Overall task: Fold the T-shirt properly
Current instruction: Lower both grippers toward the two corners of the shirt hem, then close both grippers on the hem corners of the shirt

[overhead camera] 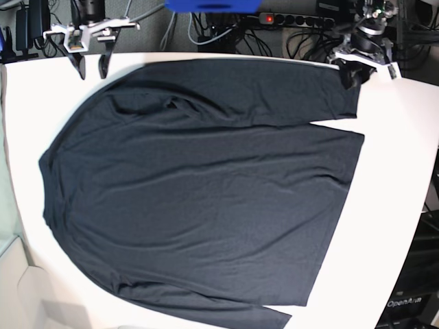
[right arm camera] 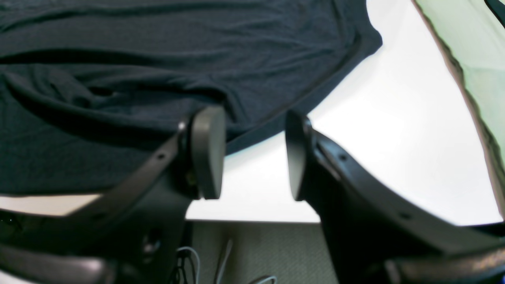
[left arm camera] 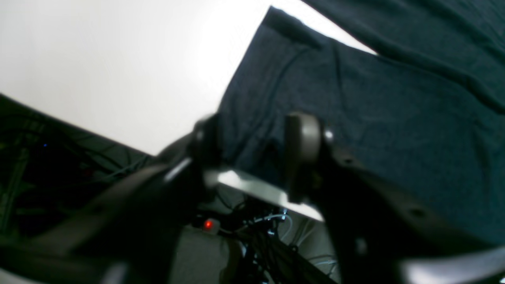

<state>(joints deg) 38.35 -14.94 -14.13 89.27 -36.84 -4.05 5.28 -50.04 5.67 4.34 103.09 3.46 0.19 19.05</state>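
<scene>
The dark charcoal T-shirt [overhead camera: 199, 185] lies spread flat on the white table [overhead camera: 401, 178], one long sleeve running along the far edge. My left gripper [left arm camera: 252, 146] straddles that sleeve's end [left arm camera: 315, 98] at the table's edge; its fingers [left arm camera: 303, 150] stand apart with cloth in the gap. The base view shows this gripper [overhead camera: 353, 74] at the far right corner of the shirt. My right gripper [right arm camera: 256, 154] is open over bare table beside the shirt's curved hem [right arm camera: 300, 98], holding nothing. It sits at the far left in the base view [overhead camera: 91, 67].
Behind the table's far edge lie cables and a power strip with a red light [overhead camera: 269, 18], next to a blue object [overhead camera: 212, 5]. A pale green surface [right arm camera: 481, 59] borders the table on the right gripper's side.
</scene>
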